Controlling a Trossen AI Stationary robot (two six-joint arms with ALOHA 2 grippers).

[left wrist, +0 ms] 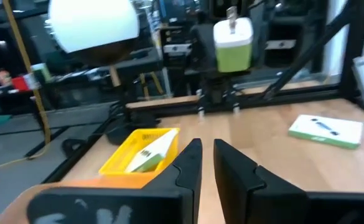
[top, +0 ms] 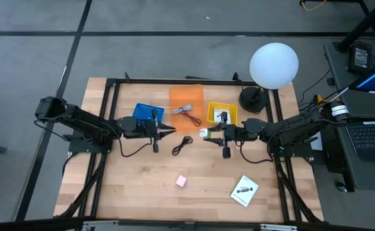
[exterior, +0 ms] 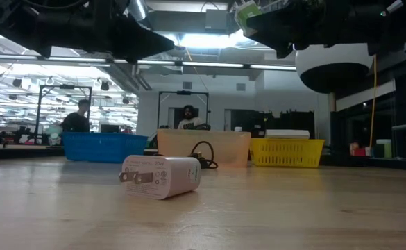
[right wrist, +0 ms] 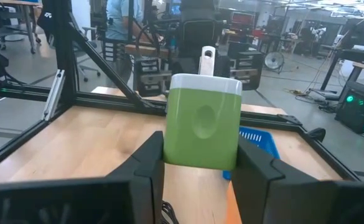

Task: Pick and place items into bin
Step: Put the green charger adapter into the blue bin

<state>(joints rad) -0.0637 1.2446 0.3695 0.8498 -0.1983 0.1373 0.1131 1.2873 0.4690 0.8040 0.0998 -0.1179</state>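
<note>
My right gripper (top: 206, 133) hovers over the table's middle, shut on a green-and-white plug block (right wrist: 203, 121), which the left wrist view also shows (left wrist: 233, 40). My left gripper (top: 168, 130) faces it from the left, off the table, shut with only a slit between its fingers (left wrist: 206, 152), holding nothing. A black cable (top: 183, 145) lies on the wood between and below both grippers. A pinkish-white plug adapter (top: 181, 181) rests on its side (exterior: 162, 176). A white card with black marks (top: 245, 190) lies flat near the right front. My right gripper pinches the plug block by its green sides (right wrist: 169, 134), one finger (right wrist: 147, 165) on each side. The fingers come level from the table's right. The block is lifted clear of the table, white end and prong (right wrist: 206, 60) uppermost.
Three bins stand in a row at the far side: blue (top: 147, 113), orange (top: 187, 102) holding cables, yellow (top: 229, 109) holding a white piece. A round white lamp (top: 274, 64) stands at the far right. People show in the room beyond.
</note>
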